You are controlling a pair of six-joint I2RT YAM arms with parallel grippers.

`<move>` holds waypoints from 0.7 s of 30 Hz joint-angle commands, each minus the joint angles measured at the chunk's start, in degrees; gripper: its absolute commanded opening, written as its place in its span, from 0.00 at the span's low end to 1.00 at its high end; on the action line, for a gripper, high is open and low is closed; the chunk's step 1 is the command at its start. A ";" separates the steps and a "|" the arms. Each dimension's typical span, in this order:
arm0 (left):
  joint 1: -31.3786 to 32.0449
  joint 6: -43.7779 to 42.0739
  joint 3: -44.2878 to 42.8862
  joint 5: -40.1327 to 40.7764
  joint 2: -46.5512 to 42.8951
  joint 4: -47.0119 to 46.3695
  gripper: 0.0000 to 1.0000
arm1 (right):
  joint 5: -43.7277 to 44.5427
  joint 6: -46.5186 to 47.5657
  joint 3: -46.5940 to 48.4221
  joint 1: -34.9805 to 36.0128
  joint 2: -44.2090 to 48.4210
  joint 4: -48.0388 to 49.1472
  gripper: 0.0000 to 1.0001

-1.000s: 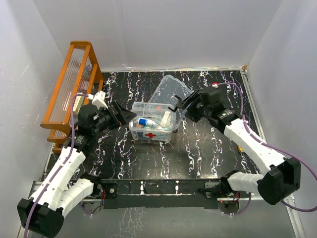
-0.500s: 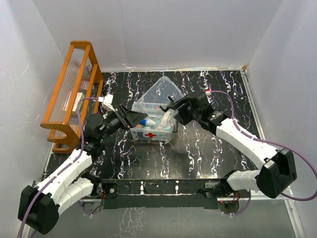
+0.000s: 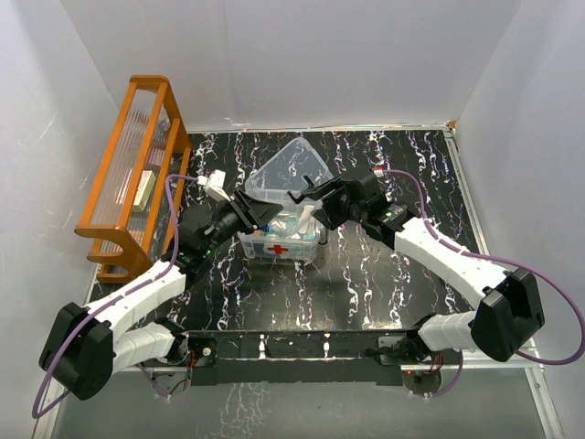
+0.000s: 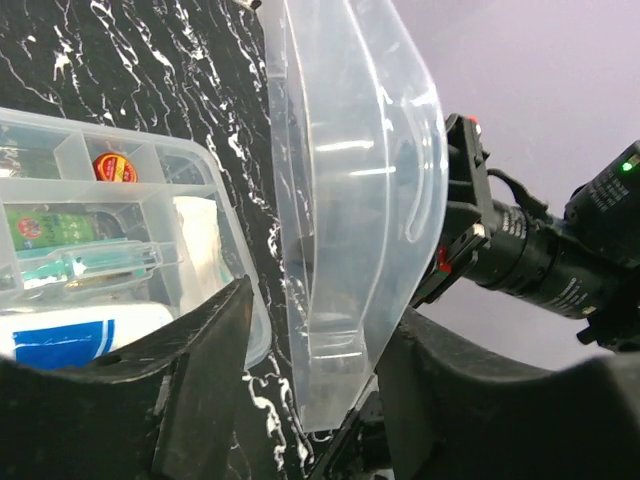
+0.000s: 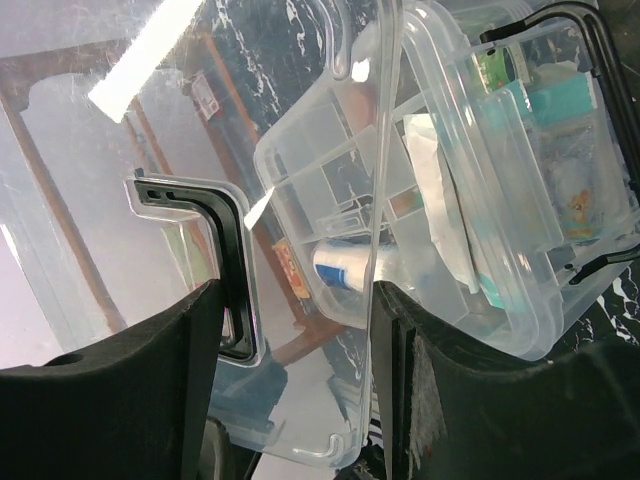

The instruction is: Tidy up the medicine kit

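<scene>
Standing tilted over box (image 3: 277, 250), lid (image 3: 289, 169) is pinched by right gripper (image 3: 309, 194) near its handle. Left gripper (image 3: 261, 214) straddles the opposite edge; contact cannot be told.

From above, the left tool (image 3: 259, 212) and the right tool (image 3: 308, 194) are covering much of the box (image 3: 279, 245). In the left wrist view the clear lid (image 4: 350, 200) is veiling what is probably the right tool behind it. The left edge is cutting off the divided tray (image 4: 130, 200), and packet labels (image 4: 50, 225) are coming out unreadably small.
</scene>
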State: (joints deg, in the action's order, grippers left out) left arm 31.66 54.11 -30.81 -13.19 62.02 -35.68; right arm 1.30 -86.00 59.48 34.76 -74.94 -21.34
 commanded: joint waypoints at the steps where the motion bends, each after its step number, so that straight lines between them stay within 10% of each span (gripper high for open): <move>1: 0.52 -0.23 -2.86 1.89 0.03 -3.71 0.44 | 0.01 -1.52 1.44 0.21 2.06 4.27 0.40; 11: 0.53 -1.53 -7.64 0.71 0.13 1.86 0.22 | 2.40 4.39 0.53 -0.11 4.56 3.69 0.67; 21: -2.86 -7.39 -25.37 -13.56 5.18 24.58 0.22 | -9.20 40.54 6.55 -15.71 10.38 -0.98 0.83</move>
State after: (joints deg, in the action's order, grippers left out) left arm 30.63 50.26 -50.59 -17.45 66.54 -19.29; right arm -0.51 -64.64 61.69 23.51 -67.94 -22.50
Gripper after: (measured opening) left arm 0.221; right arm 0.827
